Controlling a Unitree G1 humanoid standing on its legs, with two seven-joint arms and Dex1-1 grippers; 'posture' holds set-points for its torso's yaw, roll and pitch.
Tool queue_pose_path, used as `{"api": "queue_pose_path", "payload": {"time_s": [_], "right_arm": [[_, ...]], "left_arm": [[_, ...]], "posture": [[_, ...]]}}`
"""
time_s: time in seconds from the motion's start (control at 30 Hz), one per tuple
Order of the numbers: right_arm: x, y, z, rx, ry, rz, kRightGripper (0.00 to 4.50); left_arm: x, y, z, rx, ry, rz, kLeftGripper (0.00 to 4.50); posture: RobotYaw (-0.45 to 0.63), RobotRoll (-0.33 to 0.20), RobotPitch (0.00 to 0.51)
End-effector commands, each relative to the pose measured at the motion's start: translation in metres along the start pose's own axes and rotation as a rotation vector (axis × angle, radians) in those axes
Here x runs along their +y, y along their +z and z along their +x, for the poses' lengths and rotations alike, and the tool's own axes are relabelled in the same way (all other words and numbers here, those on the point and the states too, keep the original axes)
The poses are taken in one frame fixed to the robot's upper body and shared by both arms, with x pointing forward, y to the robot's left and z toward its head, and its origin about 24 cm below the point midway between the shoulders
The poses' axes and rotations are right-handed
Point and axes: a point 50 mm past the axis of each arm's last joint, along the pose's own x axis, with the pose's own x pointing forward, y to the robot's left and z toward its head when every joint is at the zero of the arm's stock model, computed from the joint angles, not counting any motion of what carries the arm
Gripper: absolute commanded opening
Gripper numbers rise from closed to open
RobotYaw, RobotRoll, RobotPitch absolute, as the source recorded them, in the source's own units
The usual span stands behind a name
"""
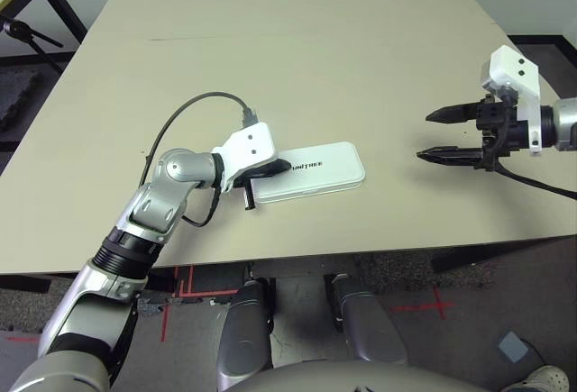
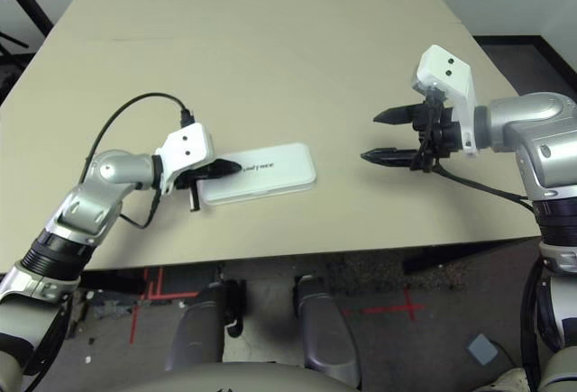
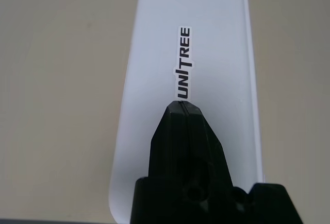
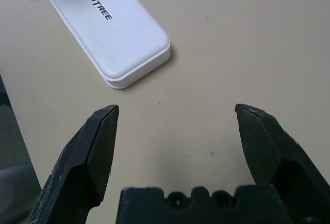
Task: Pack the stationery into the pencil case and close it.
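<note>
Left wrist view: "UNITREE" lettering point(image 3: 184, 62) on closed pencil case point(image 3: 206, 38) lid

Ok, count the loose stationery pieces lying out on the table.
0. The table carries just the closed white pencil case, with the shut left tool over its lid. Any pieces may be hidden inside the case.

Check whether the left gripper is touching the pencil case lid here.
Cannot tell. In the left wrist view the shut left gripper sits over the closed pencil case by the lettering, but neither contact nor gap shows plainly. The head views don't settle it.
</note>
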Motion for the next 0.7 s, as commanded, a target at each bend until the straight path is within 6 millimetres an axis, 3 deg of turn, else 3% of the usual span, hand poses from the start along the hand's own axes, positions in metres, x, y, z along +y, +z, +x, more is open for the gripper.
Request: {"api": "queue_pose_path", "payload": {"time_s": [0.03, 0.2, 0.3, 0.4, 0.6, 0.7], "right_arm": [[0.001, -0.003, 0.004, 0.012, 0.008, -0.003, 4.50], [-0.002, -0.005, 0.007, -0.032, -0.032, 0.008, 4.50], [-0.011, -0.008, 0.011, -0.094, -0.113, 0.012, 4.50], [-0.021, -0.012, 0.017, -0.183, -0.211, 0.029, 4.50], [-0.043, -0.026, 0.026, -0.316, -0.475, 0.108, 4.50], [-0.054, -0.039, 0.027, -0.345, -0.649, 0.166, 4.50]], "left_arm": [[-0.019, -0.016, 0.007, 0.081, -0.102, -0.047, 0.02], [-0.001, -0.011, 0.004, 0.017, 0.054, -0.066, 0.19], [0.019, -0.008, -0.003, -0.001, 0.211, -0.090, 0.95], [0.044, -0.006, -0.014, -0.059, 0.420, -0.145, 2.13], [0.072, -0.011, -0.034, -0.182, 0.785, -0.316, 4.48], [0.081, -0.027, -0.048, -0.189, 0.997, -0.413, 4.48]], "posture": [[-0.18, 0.000, 0.169], [-0.18, 0.000, 0.170], [-0.17, 0.000, 0.172], [-0.17, 0.000, 0.174], [-0.14, 0.000, 0.186], [-0.14, 0.000, 0.190]]}}
